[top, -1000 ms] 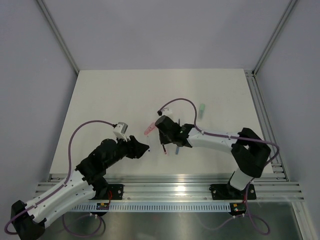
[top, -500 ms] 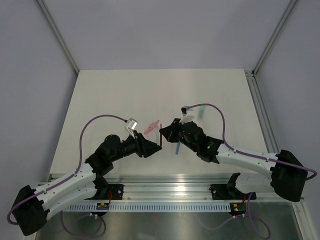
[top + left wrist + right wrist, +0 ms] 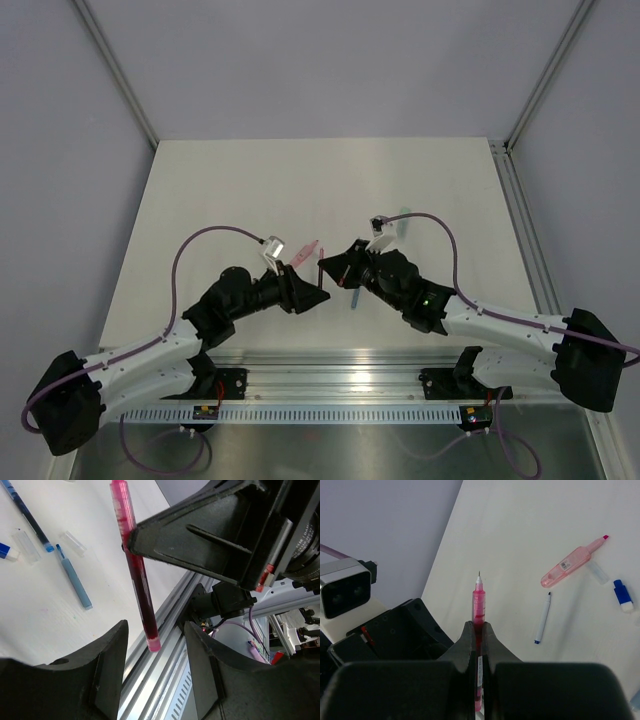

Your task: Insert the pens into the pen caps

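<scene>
The right gripper (image 3: pixel 479 626) is closed tightly on the red pen (image 3: pixel 479 597) and holds it above the table (image 3: pixel 220 190). It grips the pen nearer its writing tip. The thin writing tip points away from the right wrist camera.

The left gripper (image 3: pixel 155 632) is released. Its two fingers (image 3: pixel 112 665) stand apart, one on each side of the blunt back end of the red pen. A gap shows on both sides, so they do not touch the pen. In the top view the two grippers meet at the red pen, the left one from the left and the right one from the right.

The pink highlighter (image 3: pixel 305 252) lies flat on the table just beyond the red pen, on the side away from the arm bases and slightly to the left. The mint highlighter (image 3: pixel 404 218) lies well apart from the red pen, to the right and farther from the bases. The light blue pen (image 3: pixel 355 297) lies on the table near the red pen, on its right side. In the left wrist view the dark blue pen (image 3: pixel 27 517) also lies on the table, farther from the red pen than the light blue one.
</scene>
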